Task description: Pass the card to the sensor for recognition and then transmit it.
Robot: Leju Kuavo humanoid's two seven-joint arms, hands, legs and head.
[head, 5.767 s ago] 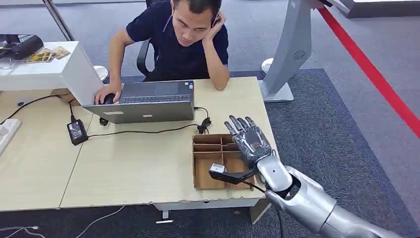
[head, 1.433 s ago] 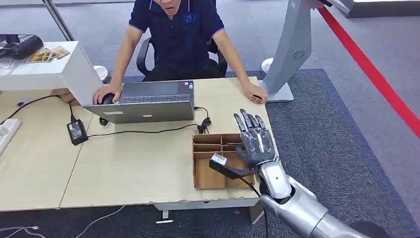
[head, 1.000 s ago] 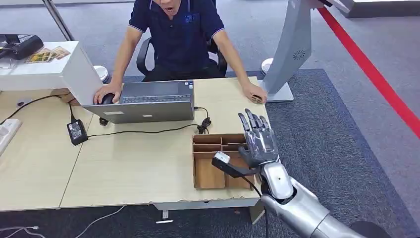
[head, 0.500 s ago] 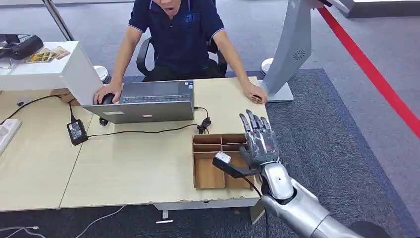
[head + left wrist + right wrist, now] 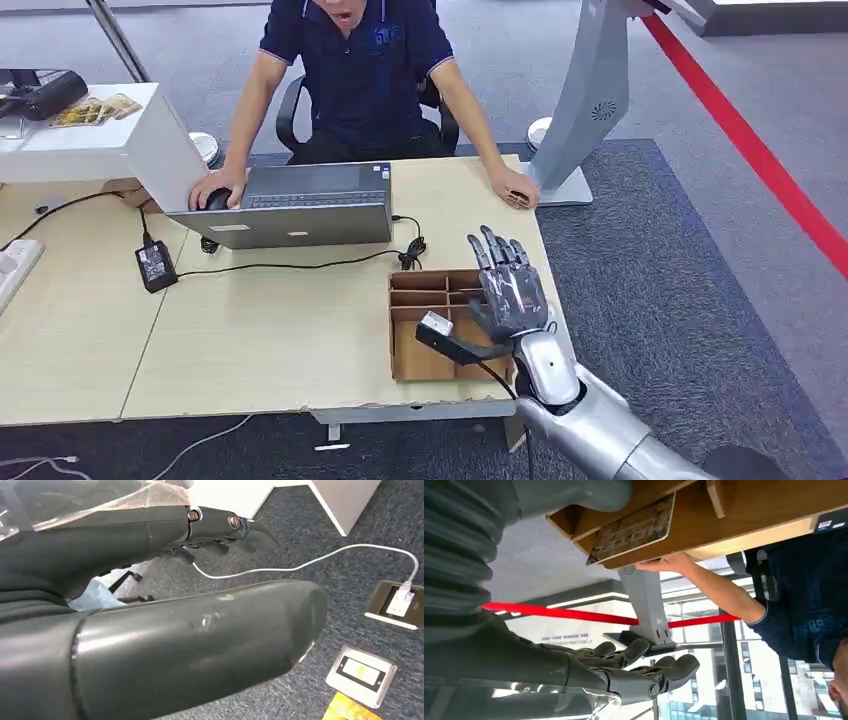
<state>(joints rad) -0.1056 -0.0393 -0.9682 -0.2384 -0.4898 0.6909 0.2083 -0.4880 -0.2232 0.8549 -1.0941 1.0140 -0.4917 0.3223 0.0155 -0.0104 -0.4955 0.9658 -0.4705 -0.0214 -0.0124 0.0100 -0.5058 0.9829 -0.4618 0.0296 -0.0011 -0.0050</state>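
The right hand (image 5: pixel 508 295) hovers over the cardboard tray (image 5: pixel 420 352), fingers (image 5: pixel 497 251) spread and empty. The card (image 5: pixel 631 528) lies inside that tray, ungrasped; next comes lowering and pinching it.

1. Right arm (image 5: pixel 600 430): silver, smooth rounded shell segments.
2. Right hand (image 5: pixel 508 290): dark grey fingers, glossy patterned back plate.
3. Wrist camera bracket (image 5: pixel 452 340): black, beside the right hand (white label on its tip).
4. Left hand (image 5: pixel 220 530): dark casing, two visible screws.

High head view; close wrist views
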